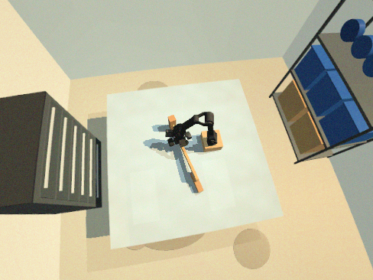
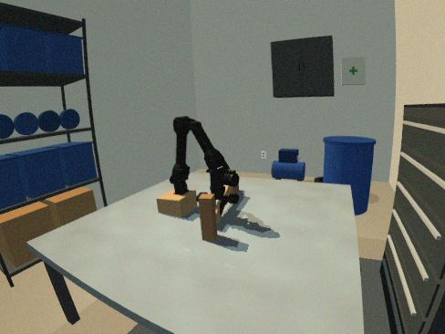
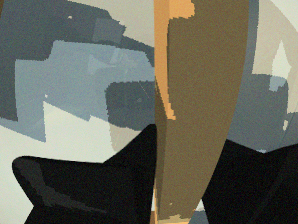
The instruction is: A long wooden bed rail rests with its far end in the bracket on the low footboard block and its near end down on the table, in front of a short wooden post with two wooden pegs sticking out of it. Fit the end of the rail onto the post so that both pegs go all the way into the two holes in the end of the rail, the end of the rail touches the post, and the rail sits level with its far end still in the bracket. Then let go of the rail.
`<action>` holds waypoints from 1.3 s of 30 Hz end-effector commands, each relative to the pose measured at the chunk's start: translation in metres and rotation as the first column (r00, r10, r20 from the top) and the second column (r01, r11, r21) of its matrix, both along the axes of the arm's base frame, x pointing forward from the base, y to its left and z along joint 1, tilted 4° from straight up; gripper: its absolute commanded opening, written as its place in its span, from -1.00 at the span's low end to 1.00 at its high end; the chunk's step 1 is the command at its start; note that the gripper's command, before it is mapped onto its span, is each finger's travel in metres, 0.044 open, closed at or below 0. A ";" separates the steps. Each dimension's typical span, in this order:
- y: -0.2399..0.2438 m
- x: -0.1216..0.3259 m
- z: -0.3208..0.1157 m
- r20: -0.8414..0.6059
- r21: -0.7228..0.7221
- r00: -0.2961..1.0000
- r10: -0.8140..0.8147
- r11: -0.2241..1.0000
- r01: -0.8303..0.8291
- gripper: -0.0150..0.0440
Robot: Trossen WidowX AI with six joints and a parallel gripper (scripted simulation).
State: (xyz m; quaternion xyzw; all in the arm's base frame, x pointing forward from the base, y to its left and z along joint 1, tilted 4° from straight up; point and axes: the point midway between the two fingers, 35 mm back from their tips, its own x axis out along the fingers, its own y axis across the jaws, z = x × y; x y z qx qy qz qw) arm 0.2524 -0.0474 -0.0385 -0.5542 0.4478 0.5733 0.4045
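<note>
The wooden bed rail (image 1: 186, 157) runs from under my gripper to the low footboard block (image 1: 198, 187), where its far end lies at the bracket. My gripper (image 3: 169, 130) is shut on the rail close to its near end. In the wrist view the rail (image 3: 207, 65) shows a broad brown side face and a thin orange strip on its left, so it looks rolled relative to the fingers. The short post (image 1: 172, 121) (image 2: 208, 219) stands upright just beyond the gripper. The pegs, the rail's holes and the gap to the post are hidden, and I cannot tell whether the near end touches the table.
The arm stands on a wooden base block (image 1: 206, 146) (image 2: 170, 206) beside the rail. The pale table (image 1: 134, 214) (image 2: 283, 274) carries all of these. A dark drawer cabinet (image 1: 23, 153) and a shelf rack with blue bins (image 1: 329, 89) stand off the table.
</note>
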 end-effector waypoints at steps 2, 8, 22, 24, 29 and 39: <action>0.001 0.003 0.007 0.012 0.004 1.000 0.002 1.000 -0.003 -0.49; 0.001 0.004 0.010 0.012 0.004 1.000 0.002 1.000 -0.003 -0.49; 0.002 0.005 0.017 0.012 0.004 1.000 0.002 1.000 -0.003 -0.49; 0.002 0.005 0.018 0.012 0.004 1.000 0.002 1.000 -0.003 -0.49; 0.002 0.005 0.021 0.012 0.004 1.000 0.002 1.000 -0.003 -0.49; 0.002 0.006 0.026 0.012 0.004 1.000 0.002 1.000 -0.003 -0.49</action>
